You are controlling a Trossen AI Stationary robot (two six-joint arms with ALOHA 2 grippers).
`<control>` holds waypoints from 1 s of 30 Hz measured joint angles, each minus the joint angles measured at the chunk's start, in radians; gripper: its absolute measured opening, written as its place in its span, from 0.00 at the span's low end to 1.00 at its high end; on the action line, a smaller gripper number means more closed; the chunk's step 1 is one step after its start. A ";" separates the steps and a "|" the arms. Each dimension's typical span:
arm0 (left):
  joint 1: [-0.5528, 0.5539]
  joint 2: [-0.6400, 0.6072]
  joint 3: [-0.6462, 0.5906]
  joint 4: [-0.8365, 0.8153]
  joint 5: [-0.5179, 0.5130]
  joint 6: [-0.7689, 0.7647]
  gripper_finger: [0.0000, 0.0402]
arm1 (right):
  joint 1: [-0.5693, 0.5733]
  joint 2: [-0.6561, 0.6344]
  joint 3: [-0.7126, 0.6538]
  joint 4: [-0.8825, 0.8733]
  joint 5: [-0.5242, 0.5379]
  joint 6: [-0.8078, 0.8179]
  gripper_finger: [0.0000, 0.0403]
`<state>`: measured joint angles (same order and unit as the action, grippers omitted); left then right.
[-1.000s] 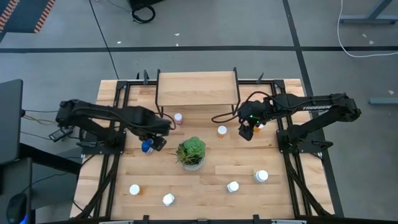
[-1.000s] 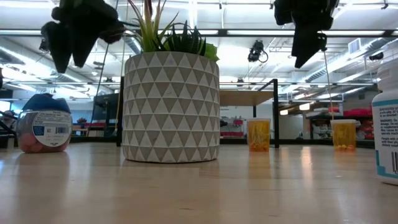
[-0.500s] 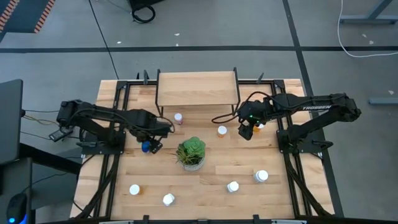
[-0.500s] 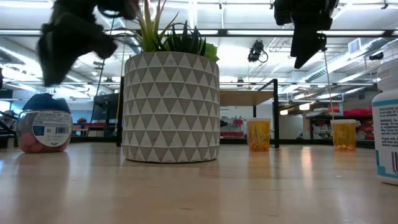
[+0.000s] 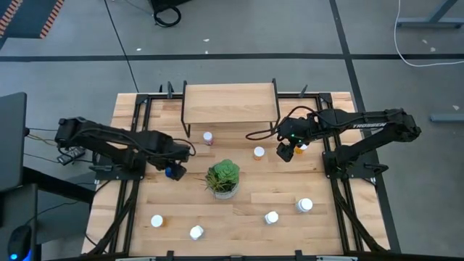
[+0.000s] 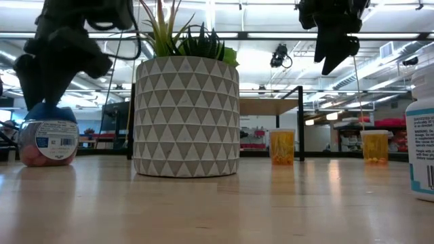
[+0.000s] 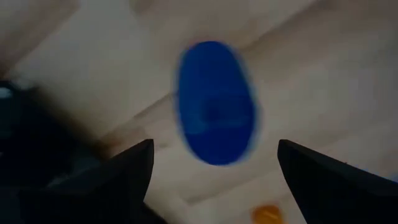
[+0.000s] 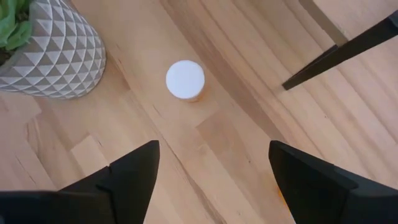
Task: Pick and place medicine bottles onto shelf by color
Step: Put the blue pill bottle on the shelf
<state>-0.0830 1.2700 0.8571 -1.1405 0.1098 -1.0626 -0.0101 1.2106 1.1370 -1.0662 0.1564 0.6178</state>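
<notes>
Dropping since a second ago, the left hand (image 5: 176, 161) now hangs fingers apart over the blue-capped bottle (image 5: 171, 172) at the desk's (image 5: 246, 225) left-centre to straddle it, while the right hand (image 5: 284, 151), also spread, waits upper right.

Over the last second the left gripper (image 5: 176, 164) has drawn back toward its own side of the wooden table and dropped lower, and now hangs directly over the blue-capped round medicine bottle (image 5: 172, 172). Its spread fingers (image 7: 127, 174) flank the blue cap, seemingly above it and not touching, though that view is blurred.
</notes>
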 joint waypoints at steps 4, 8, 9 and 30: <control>0.000 0.006 -0.042 0.060 -0.004 -0.007 0.86 | 0.000 0.000 0.000 0.000 0.000 0.011 0.77; 0.000 0.006 -0.053 0.102 -0.018 -0.021 0.86 | 0.000 0.000 0.000 0.000 0.000 0.011 0.77; 0.000 0.006 -0.053 0.102 -0.032 -0.027 0.86 | 0.000 0.000 0.000 0.000 0.000 0.010 0.77; 0.000 0.147 -0.053 0.152 -0.064 0.000 0.85 | 0.000 0.000 0.000 0.003 0.030 -0.016 0.77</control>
<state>-0.0829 1.4166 0.8040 -0.9888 0.0460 -1.0626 -0.0101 1.2110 1.1370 -1.0634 0.1867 0.6022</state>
